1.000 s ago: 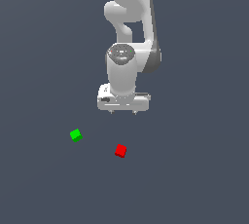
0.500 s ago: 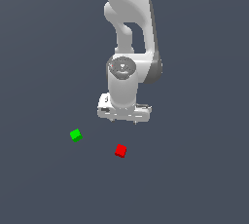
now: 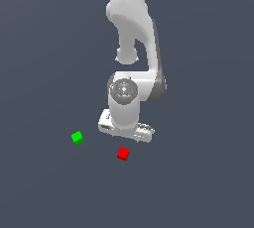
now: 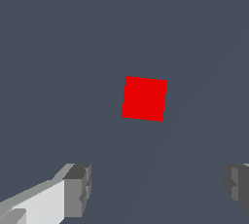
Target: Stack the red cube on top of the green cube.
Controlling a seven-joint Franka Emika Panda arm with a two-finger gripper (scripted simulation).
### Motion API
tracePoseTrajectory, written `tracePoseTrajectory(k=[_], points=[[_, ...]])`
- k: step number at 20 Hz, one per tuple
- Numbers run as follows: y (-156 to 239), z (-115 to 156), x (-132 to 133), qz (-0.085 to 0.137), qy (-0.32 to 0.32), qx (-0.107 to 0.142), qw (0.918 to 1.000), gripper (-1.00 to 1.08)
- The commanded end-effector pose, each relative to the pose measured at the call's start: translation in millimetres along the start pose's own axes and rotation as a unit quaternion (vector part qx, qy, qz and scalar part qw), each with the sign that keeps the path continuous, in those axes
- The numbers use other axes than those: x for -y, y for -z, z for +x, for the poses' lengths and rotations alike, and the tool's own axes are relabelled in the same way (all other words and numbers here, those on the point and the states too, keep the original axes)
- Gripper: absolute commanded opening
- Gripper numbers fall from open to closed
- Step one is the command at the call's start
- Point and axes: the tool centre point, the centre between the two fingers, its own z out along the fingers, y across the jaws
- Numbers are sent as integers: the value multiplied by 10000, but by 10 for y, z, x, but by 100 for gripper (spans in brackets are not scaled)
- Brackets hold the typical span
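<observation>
While the white arm (image 3: 133, 33) reached down from the top of the exterior view, its upper links ran almost straight down, bent at a rounded joint, and ended in a wrist housing whose round face was turned toward the camera. Below that housing the gripper (image 3: 126, 131) hung low over the flat dark grey floor (image 3: 198, 172), its body tilted so that the end toward the exterior view's right sat a little lower than the other. In the wrist view the two fingers (image 4: 78, 189) stood far apart, one grey pad at each side of the picture, with only bare floor between them; the tool was spread wide and held nothing, and neither pad touched any object. The red cube (image 3: 123, 153) lay on the floor just below the gripper in the exterior view, close to it but apart from it. In the wrist view the same red cube (image 4: 144, 98) showed as a slightly turned square ahead of the gap between the pads, not yet between them. The green cube (image 3: 77, 137) rested on the floor toward the exterior view's left, well apart from the red one and clear of the gripper; it did not appear in the wrist view. Neither cube sat on the other.
</observation>
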Motion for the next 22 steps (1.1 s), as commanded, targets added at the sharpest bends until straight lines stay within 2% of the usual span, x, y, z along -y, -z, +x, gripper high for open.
tracePoseTrajectory(k=[1,11,22], points=[[-61,118,9,-4,-141,-7,9999,100],[-203,403,13,-11,-470,-18,9989,100],[-230,465,7,-12,-539,-20,9985,100]])
